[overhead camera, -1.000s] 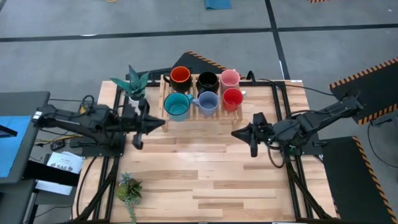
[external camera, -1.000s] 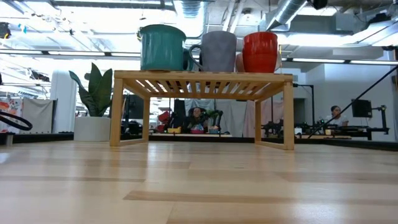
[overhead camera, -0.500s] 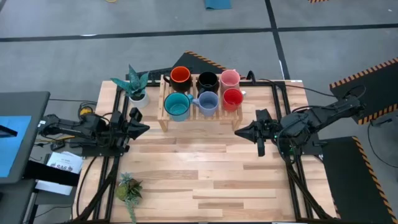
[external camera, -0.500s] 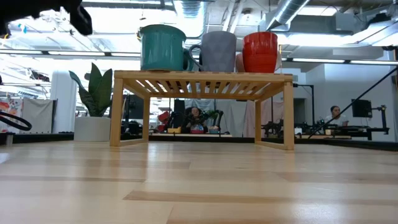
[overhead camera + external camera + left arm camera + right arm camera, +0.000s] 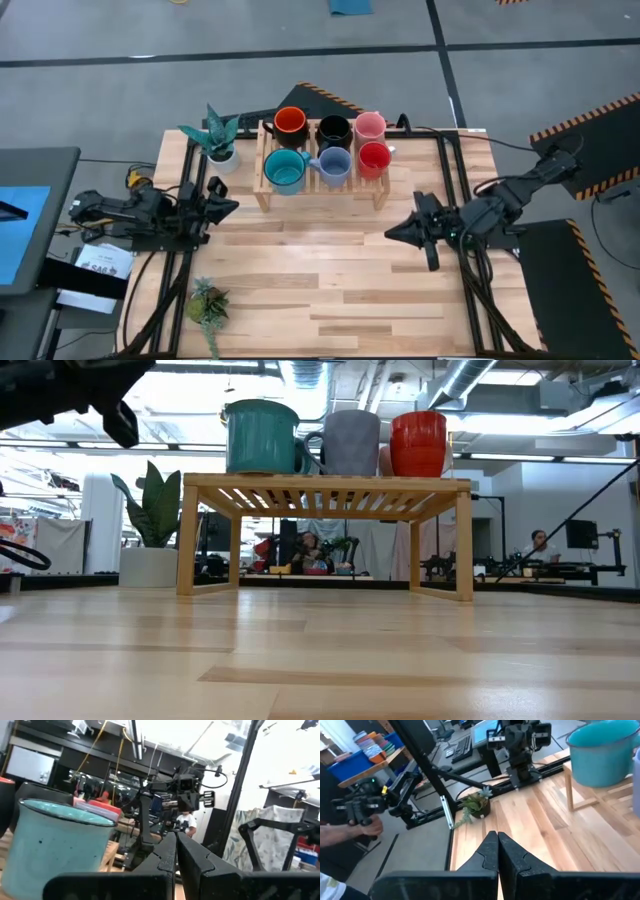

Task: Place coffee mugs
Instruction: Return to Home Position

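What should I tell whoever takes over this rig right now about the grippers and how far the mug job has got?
Left gripper: shut, empty, over the table's left side, clear of the wooden shelf.
Right gripper: shut, empty, over the table's right side.
Mugs: all six on the shelf. Back row: orange-inside dark mug, black mug, pale pink mug. Front row: teal mug, blue-grey mug, red mug.
Done: placing.
Left: probably only parking both arms.
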